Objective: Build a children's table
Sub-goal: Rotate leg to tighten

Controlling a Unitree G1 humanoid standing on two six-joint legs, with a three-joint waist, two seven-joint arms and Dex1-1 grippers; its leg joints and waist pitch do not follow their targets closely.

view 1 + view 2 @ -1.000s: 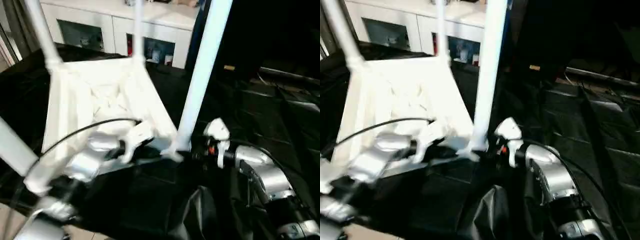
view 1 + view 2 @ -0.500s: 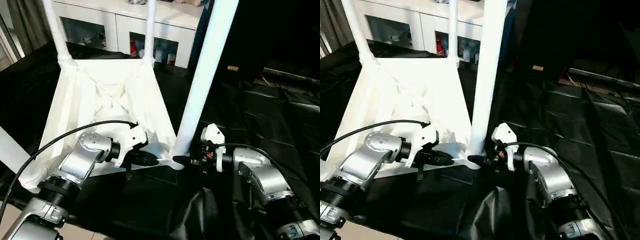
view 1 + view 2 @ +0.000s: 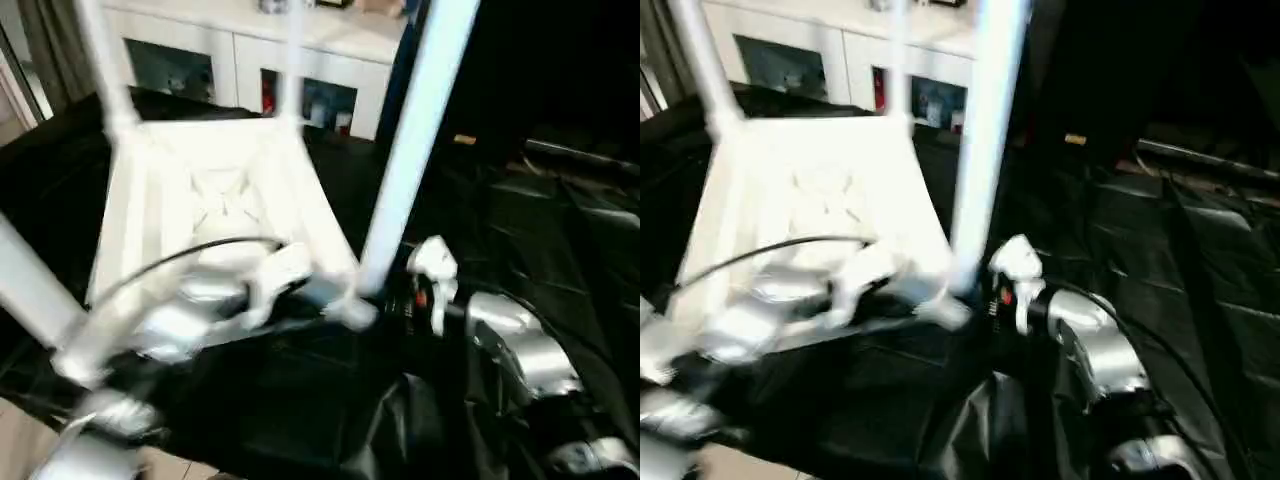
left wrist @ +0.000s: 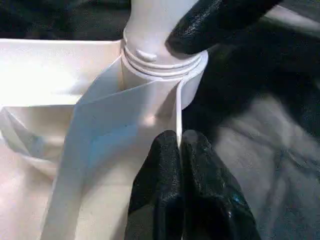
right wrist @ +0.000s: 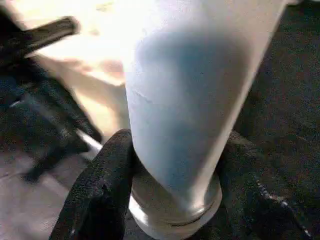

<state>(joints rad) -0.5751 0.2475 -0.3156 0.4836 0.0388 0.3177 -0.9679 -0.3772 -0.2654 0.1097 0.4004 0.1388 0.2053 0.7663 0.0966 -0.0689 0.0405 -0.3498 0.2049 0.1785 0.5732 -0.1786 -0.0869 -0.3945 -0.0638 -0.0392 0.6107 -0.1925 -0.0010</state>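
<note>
**Item: children's table, upside down on black sheeting, near-right leg being seated**

- Table top (image 3: 215, 190): white, ribbed underside facing up, lying on the black sheet (image 3: 520, 230) in front of a white cabinet (image 3: 250, 75) with glass doors. Legs stand up out of its corner sockets; 4 can be made out (the near-left one only as a pale bar at the head view's edge).
- Near-right leg (image 3: 410, 150): long axis close to vertical, leaning slightly away from the top as it rises. Its foot sits in the corner socket (image 4: 165, 75) nearest the robot's right side; a ringed collar shows at the joint.
- Right gripper (image 5: 175, 160): 1 black finger on either side of this leg just above the collar, pads against the tube, so it reads as clamped round the leg. It reaches in from the right, roughly level, square to the leg's axis.
- Left gripper (image 4: 181, 170): fingers pressed together, pinching the thin rim of the top just beside the same socket, approaching from the left.
- Governing relation: both grippers meet at 1 corner, right on the upright tube, left on the flat rim. The right arm is the one on the leg, so any twist or downward push to seat it would likely fall to that arm, with the left bracing the top.
</note>
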